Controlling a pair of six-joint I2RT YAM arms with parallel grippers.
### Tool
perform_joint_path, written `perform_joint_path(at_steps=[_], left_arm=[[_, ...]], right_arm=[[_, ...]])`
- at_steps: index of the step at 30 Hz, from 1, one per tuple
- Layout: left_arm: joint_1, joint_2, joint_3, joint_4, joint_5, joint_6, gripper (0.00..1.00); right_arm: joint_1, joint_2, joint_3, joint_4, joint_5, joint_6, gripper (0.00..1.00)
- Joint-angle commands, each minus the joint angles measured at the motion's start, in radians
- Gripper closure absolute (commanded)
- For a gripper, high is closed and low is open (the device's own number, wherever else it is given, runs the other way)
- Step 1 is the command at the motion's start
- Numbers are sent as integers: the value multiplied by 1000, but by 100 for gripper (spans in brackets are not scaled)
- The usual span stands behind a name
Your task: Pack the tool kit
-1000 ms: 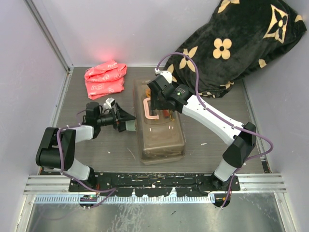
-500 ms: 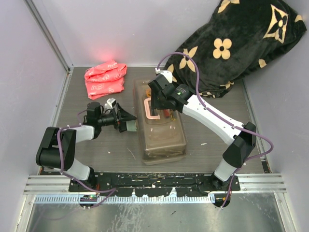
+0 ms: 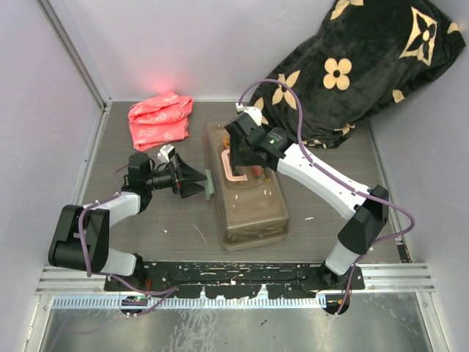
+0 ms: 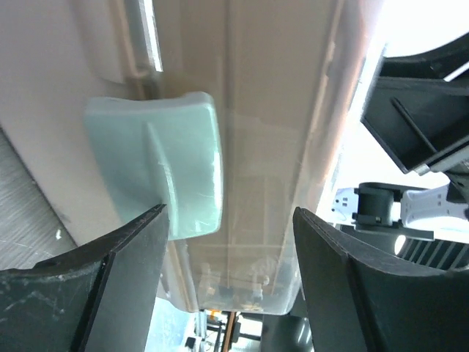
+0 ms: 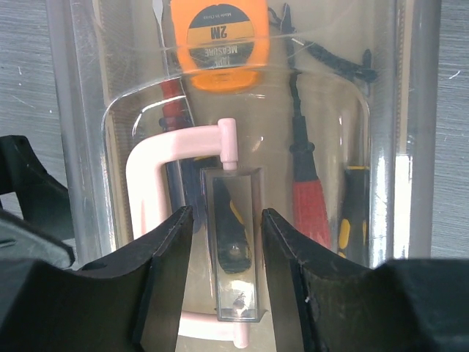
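Note:
The brown translucent toolbox (image 3: 250, 205) lies lid-up at mid-table. My left gripper (image 3: 196, 182) is open at its left side, fingertips just short of the pale green latch (image 3: 209, 183). In the left wrist view the latch (image 4: 165, 165) sits by the left finger (image 4: 110, 293), against the box wall (image 4: 278, 110). My right gripper (image 3: 238, 158) is open just above the lid. Its fingers (image 5: 165, 279) stand either side of the clear hinge block (image 5: 233, 242) of the pink handle (image 5: 157, 158), with small gaps. Through the lid show an orange tape measure (image 5: 220, 37), a red-handled tool (image 5: 309, 198) and yellow-black pliers (image 5: 352, 213).
A folded red cloth (image 3: 159, 119) lies at the back left. The black flower-patterned blanket (image 3: 366, 66) is heaped at the back right, close behind the right arm. Grey walls close in both sides.
My left gripper has risen slightly at the latch. The toolbox has shifted slightly to the right. The right gripper stays over the handle.

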Motion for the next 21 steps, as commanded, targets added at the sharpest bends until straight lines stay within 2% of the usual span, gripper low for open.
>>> perform_joint_path(at_steps=[1, 11, 21], left_arm=[[-23, -45, 33, 98, 67, -23, 30], [-26, 11, 24, 103, 69, 16, 30], [-55, 109, 67, 28, 6, 140, 30]], right_arm=[[0, 48, -42, -109, -69, 7, 52], [0, 44, -41, -109, -71, 13, 53], [0, 54, -36, -115, -82, 20, 55]])
